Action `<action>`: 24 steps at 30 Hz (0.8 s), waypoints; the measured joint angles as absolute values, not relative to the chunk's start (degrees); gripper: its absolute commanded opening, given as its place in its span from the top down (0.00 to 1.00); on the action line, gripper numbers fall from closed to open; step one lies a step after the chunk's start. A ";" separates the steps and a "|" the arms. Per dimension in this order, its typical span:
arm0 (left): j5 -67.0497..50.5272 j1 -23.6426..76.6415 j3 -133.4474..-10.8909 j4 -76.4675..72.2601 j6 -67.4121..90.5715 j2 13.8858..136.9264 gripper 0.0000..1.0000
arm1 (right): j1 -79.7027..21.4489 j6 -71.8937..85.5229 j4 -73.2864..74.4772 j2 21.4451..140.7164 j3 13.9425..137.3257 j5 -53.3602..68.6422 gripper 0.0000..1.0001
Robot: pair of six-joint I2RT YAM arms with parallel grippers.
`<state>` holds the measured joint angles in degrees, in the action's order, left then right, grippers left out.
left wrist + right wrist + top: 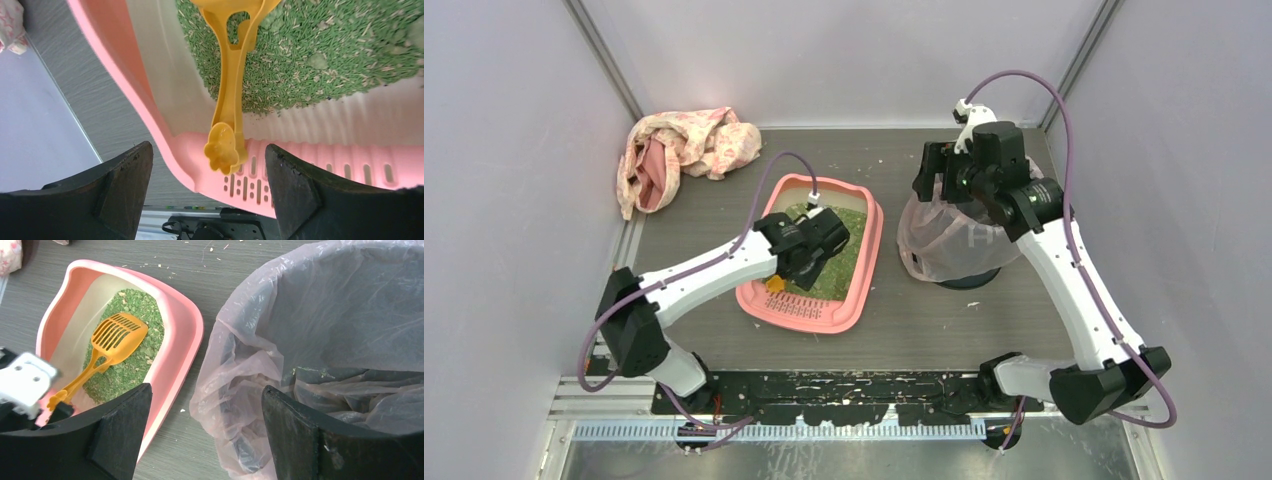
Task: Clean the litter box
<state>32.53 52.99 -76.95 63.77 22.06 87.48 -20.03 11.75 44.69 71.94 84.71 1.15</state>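
Cloth: a crumpled pink patterned cloth (686, 150) lies in the far corner, well to the left of the litter box (874, 245) and apart from it.

Left gripper: here's the left gripper (207, 146), hanging over the near end of the litter box. Its jaws are spread wide and it grasps nothing. The two dark fingers (125, 185) stand either side of the scoop's handle tip, with a clear gap on both sides.

Scoop: the yellow scoop (107, 347) lies inside the litter box, released. Its slotted head is flat on the green granules (320, 55). The handle runs back toward the near end, and its paw-shaped tip sits right at the grate lip (310, 172).

Litter box: the pink tray sits flat on the grey table (944, 320), about midway between the two arms, with the slotted lip at its near end. The granules are spread over most of the tray, and bare pale floor shows along one side wall.

Bin: just to the right of the litter box, close but not touching, stands a dark round bin (969, 278). It is lined with a translucent pinkish bag (949, 235) whose mouth gapes upward.

Right gripper: further right of the litter box, the right gripper (206, 387) hovers above the bin. Its jaws are wide apart and hold nothing, and the bag's nearer rim shows in the gap below them.
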 measured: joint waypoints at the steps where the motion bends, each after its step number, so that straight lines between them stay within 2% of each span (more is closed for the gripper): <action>1: 32.51 52.97 -76.05 63.33 22.06 88.36 0.18 | -20.03 11.79 44.69 71.37 84.33 1.10 0.15; 5: 32.21 52.99 -73.25 61.58 22.09 90.52 0.20 | -20.03 11.81 44.99 69.25 83.53 1.04 0.15; 13: 31.81 52.97 -71.77 57.28 22.04 93.21 0.31 | -20.03 12.03 45.06 68.73 82.35 0.97 0.15; 20: 32.71 52.99 -71.53 56.27 21.93 96.38 0.36 | -20.03 12.01 45.04 68.73 82.11 0.95 0.15; 24: 33.39 52.99 -71.09 56.36 21.78 96.68 0.44 | -20.03 12.01 45.04 68.73 81.38 0.95 0.15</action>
